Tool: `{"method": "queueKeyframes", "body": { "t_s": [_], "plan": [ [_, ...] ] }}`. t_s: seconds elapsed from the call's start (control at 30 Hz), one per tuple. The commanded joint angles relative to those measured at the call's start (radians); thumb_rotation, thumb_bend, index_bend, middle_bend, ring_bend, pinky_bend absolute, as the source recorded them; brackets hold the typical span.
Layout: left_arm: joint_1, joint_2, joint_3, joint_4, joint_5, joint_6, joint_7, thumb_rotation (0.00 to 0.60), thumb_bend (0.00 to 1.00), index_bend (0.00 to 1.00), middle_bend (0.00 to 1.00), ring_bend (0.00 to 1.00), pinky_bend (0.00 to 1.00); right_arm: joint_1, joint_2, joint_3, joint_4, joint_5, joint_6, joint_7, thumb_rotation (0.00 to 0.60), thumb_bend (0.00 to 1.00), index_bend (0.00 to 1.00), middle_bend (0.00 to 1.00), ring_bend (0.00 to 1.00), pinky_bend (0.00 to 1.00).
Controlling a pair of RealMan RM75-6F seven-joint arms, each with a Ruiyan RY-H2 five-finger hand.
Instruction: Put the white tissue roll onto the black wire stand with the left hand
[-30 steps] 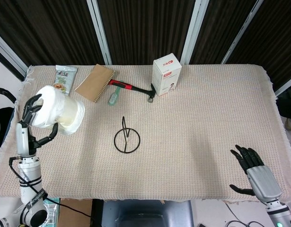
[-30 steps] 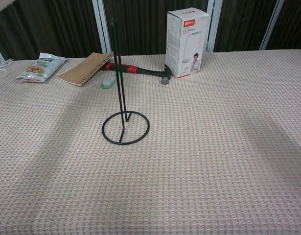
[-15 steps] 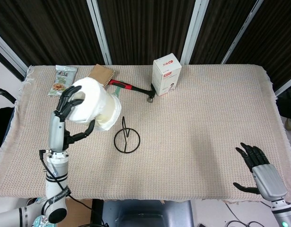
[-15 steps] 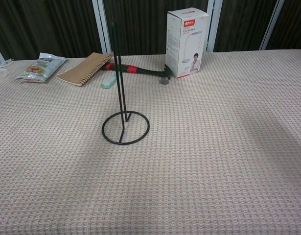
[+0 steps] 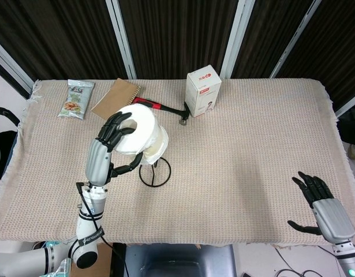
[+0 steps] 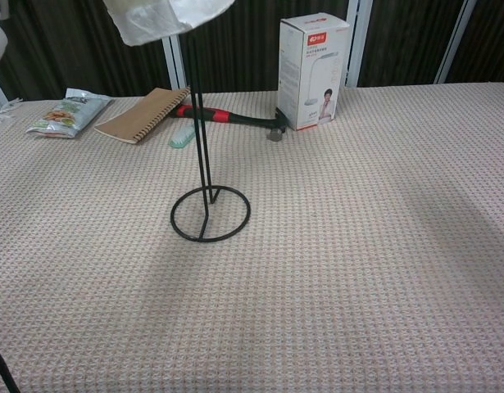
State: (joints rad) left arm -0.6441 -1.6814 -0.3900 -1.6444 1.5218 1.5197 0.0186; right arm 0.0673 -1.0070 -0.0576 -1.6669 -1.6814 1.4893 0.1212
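Observation:
My left hand grips the white tissue roll from its left side and holds it in the air over the black wire stand. In the chest view the roll's lower end hangs at the top edge, right above the stand's upright rod; the ring base rests on the cloth. The roll hides the rod's tip in both views. My right hand lies open near the table's front right corner, fingers spread, holding nothing.
Along the back edge lie a snack packet, a brown notebook, a red-and-black hammer with a pale green brush beside it, and an upright white box. The beige cloth covers the table.
My left hand has carried the roll rightward from the table's left edge to over the stand. The roll's lower end now shows in the chest view. My right hand slid slightly to the right.

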Motion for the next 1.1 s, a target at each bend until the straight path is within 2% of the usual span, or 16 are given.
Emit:
{"method": "queueKeyframes", "body": {
  "t_s": [0.03, 0.3, 0.67, 0.77, 0.8, 0.87, 0.93, 0.97, 1.03, 1.1],
  "plan": [
    [-0.005, -0.007, 0.003, 0.014, -0.009, -0.006, -0.012, 0.6, 0.85, 0.72, 0.76, 0.8, 1.0, -0.001, 0.002, 0.001, 0.001, 0.0, 0.002, 0.004, 0.6, 0.0, 0.0, 0.0, 0.0, 0.0],
    [-0.011, 0.001, 0.021, -0.002, -0.001, -0.021, -0.028, 0.6, 0.84, 0.72, 0.76, 0.8, 1.0, -0.002, 0.002, 0.001, -0.001, 0.001, 0.0, 0.001, 0.6, 0.0, 0.0, 0.0, 0.0, 0.0],
    [-0.016, -0.004, 0.037, 0.041, -0.004, -0.03, -0.02, 0.6, 0.84, 0.72, 0.76, 0.8, 1.0, -0.006, 0.005, 0.003, 0.0, -0.001, 0.009, 0.007, 0.6, 0.0, 0.0, 0.0, 0.0, 0.0],
    [-0.015, 0.004, 0.049, 0.034, -0.01, -0.048, -0.032, 0.6, 0.81, 0.69, 0.73, 0.76, 0.99, -0.006, 0.004, 0.004, 0.0, 0.0, 0.008, 0.007, 0.6, 0.0, 0.0, 0.0, 0.0, 0.0],
    [-0.015, 0.011, 0.057, 0.032, -0.008, -0.057, -0.033, 0.6, 0.77, 0.62, 0.67, 0.7, 0.95, -0.006, 0.004, 0.004, 0.0, 0.0, 0.008, 0.007, 0.6, 0.0, 0.0, 0.0, 0.0, 0.0],
    [-0.017, 0.034, 0.075, 0.023, -0.013, -0.093, -0.039, 0.6, 0.65, 0.38, 0.47, 0.5, 0.78, -0.005, 0.004, 0.004, -0.001, 0.0, 0.007, 0.006, 0.6, 0.0, 0.0, 0.0, 0.0, 0.0],
    [-0.018, 0.054, 0.082, 0.005, -0.027, -0.122, -0.04, 0.6, 0.52, 0.09, 0.18, 0.23, 0.51, -0.006, 0.003, 0.004, -0.001, -0.002, 0.01, 0.007, 0.6, 0.0, 0.0, 0.0, 0.0, 0.0],
    [-0.017, 0.065, 0.083, -0.005, -0.037, -0.135, -0.039, 0.6, 0.49, 0.03, 0.09, 0.14, 0.41, -0.007, 0.003, 0.005, 0.001, -0.004, 0.013, 0.01, 0.6, 0.0, 0.0, 0.0, 0.0, 0.0],
    [-0.017, 0.074, 0.082, -0.008, -0.041, -0.139, -0.03, 0.6, 0.45, 0.0, 0.01, 0.02, 0.26, -0.007, 0.002, 0.004, 0.003, -0.008, 0.016, 0.012, 0.6, 0.0, 0.0, 0.0, 0.0, 0.0],
    [-0.015, 0.075, 0.08, -0.002, -0.037, -0.128, -0.023, 0.6, 0.43, 0.0, 0.0, 0.0, 0.18, -0.008, 0.001, 0.001, 0.005, -0.013, 0.015, 0.013, 0.6, 0.0, 0.0, 0.0, 0.0, 0.0]
  ]
}}
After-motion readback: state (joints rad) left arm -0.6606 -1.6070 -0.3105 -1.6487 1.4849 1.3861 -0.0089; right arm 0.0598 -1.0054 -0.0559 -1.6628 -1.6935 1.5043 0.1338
